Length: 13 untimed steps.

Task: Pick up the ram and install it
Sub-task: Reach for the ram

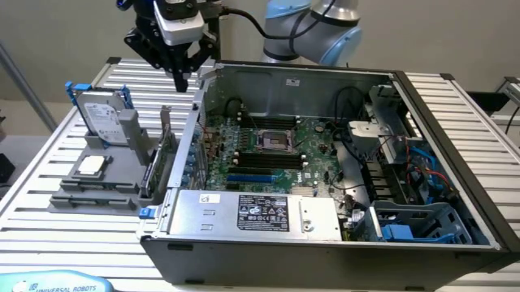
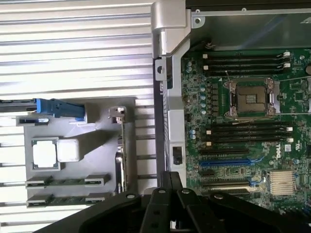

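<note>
Currently the black two-fingered claw (image 1: 180,84) hangs with its fingers pressed together and empty, above the back corner of the open grey computer case (image 1: 268,252). The ram (image 2: 65,182), a long thin green circuit-board stick, lies in a grey plastic holder (image 1: 122,185) toward the front edge of the ribbed aluminium table (image 1: 49,243), on the exterior view's left, well apart from the claw. Descending with fingers together, I reckon, would not jab the stick or the upright green expansion card (image 2: 120,165) beside it. A plain beige wall (image 1: 65,30) stands behind.

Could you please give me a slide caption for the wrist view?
The hand hangs near the case wall, between the grey holder carrying two ram sticks and the motherboard.
</note>
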Available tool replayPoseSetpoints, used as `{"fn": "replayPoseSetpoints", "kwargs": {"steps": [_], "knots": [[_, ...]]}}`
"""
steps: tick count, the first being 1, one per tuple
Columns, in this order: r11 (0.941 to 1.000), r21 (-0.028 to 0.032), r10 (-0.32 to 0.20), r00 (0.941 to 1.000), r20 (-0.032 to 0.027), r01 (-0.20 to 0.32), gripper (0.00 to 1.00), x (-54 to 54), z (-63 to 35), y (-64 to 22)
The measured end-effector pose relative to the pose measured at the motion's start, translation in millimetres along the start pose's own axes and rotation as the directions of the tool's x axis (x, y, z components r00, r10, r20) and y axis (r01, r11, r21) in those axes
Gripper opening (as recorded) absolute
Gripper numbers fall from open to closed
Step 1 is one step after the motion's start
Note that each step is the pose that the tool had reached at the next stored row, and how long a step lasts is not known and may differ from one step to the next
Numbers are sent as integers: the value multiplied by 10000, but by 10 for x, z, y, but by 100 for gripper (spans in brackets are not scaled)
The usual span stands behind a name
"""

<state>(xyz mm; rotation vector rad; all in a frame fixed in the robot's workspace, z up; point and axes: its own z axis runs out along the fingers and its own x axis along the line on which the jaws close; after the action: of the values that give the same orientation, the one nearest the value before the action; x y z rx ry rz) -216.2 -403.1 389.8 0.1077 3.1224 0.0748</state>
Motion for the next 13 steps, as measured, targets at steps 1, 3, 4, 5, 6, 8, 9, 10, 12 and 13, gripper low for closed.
{"fn": "replayPoseSetpoints", "kwargs": {"steps": [1,3,4,5,6,8,9,10,12,13], "knots": [[10000,0,0,10000,-6,0,11,42,2,-6],[10000,1,1,10000,-21,-1,11,127,5,-18],[10000,2,2,10000,-30,-2,11,168,6,-24],[10000,3,2,10000,-39,-2,11,208,8,-30],[10000,2,2,10000,-48,-2,11,246,10,-36],[10000,4,4,10000,-69,-4,11,326,12,-47],[10000,5,4,10000,-80,-4,11,365,14,-53],[10000,5,5,10000,-89,-5,11,403,16,-58],[10000,8,5,9999,-112,-4,11,479,18,-69],[10000,8,5,9999,-123,-5,11,517,20,-74]]}}
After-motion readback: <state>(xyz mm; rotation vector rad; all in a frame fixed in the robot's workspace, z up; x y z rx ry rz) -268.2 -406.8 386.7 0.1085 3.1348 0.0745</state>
